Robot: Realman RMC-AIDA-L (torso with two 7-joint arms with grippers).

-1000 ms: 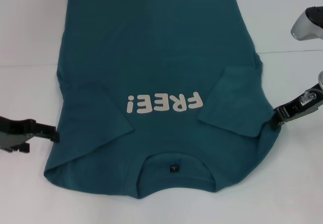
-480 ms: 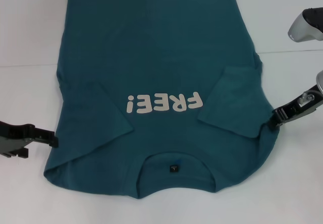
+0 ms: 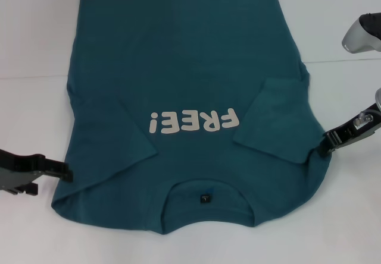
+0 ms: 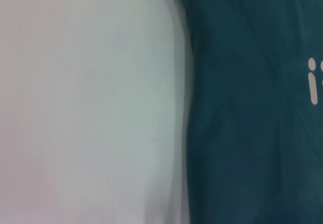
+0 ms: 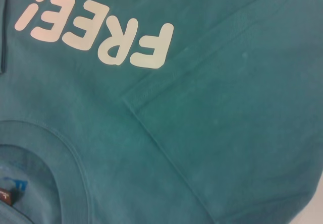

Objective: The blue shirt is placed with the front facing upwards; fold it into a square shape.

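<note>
The shirt lies flat on the white table, front up, with the collar at the near edge and the hem at the far edge. You read the white "FREE!" lettering upside down in the head view, across the chest. The small black neck label sits inside the collar, near the middle of the near edge. Both sleeves are folded inward onto the body: the right sleeve lies as a flap just right of the lettering, and the left sleeve lies as a flap to its left.

Locate the left gripper low over the table at the near left, its tip at the left edge of the shirt beside the left sleeve. Whether it touches the cloth cannot be told, and its claw is wide apart. The left wrist view shows only bare table beside the shirt edge, with part of the lettering at the picture's side.

Locate the right gripper at the right edge of the shirt, its tip at the cloth just beside the right sleeve fold. Its claw is clamped on the fabric. The right wrist view shows the lettering, the sleeve hem and the collar curve.
</note>
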